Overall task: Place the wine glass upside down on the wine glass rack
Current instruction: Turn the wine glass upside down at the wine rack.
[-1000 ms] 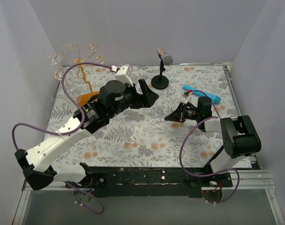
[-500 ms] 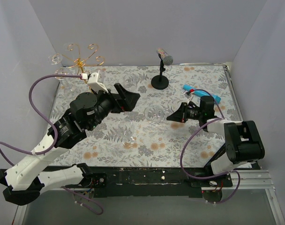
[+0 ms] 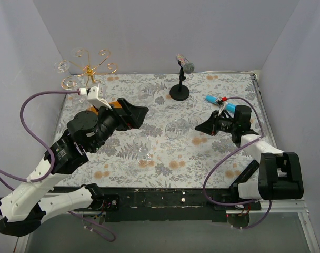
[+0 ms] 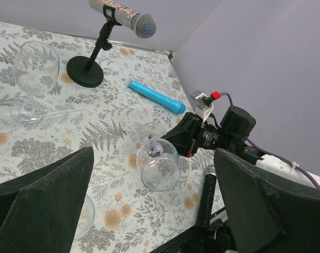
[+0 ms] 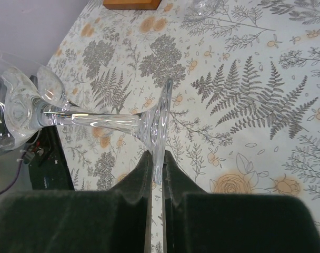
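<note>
Right claw (image 5: 156, 161) pinches wine glass (image 5: 91, 120) foot, seemingly level.

1. Shows grey ferns and orange flowers on white, all over the table cover (image 3: 218, 153).
2. Looks clear and colourless, with white glints, at the wine glass (image 5: 91, 120).
3. Shines gold at the thin wire of the wine glass rack (image 3: 91, 66); turns orange-brown at its wooden base (image 5: 131, 4).
4. Glitters silver on the microphone (image 4: 123, 15), with blue-grey mesh head and black stand (image 4: 86, 71).
5. Appears plain turquoise blue at the tube (image 4: 157, 97).
6. Runs purple along the cables (image 3: 39, 97).
7. Remains pale lilac-grey, unpatterned, on the walls (image 3: 149, 31).
</note>
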`<action>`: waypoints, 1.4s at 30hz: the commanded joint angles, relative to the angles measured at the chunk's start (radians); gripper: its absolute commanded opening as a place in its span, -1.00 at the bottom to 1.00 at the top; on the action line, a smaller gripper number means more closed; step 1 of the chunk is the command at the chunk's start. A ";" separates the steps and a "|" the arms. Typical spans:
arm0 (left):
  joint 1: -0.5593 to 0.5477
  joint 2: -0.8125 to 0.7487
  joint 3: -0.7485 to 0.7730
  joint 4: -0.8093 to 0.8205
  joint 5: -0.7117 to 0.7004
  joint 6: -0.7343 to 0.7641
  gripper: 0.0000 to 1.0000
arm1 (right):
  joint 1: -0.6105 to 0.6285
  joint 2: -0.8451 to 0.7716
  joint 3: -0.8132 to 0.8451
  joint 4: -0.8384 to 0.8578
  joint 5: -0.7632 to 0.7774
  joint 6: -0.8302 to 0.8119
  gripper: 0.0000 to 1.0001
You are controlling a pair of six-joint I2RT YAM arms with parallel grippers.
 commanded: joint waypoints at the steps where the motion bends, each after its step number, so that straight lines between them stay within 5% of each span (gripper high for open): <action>1: -0.004 -0.024 -0.015 -0.006 -0.026 0.019 0.96 | -0.022 -0.077 0.052 -0.040 0.007 -0.094 -0.97; 17: -0.004 -0.037 -0.023 0.016 -0.013 0.038 0.96 | -0.056 -0.165 0.096 -0.218 0.049 -0.267 -0.97; 42: -0.004 -0.040 -0.066 0.108 0.122 0.005 0.96 | -0.056 -0.295 0.331 -0.749 0.267 -0.879 -0.97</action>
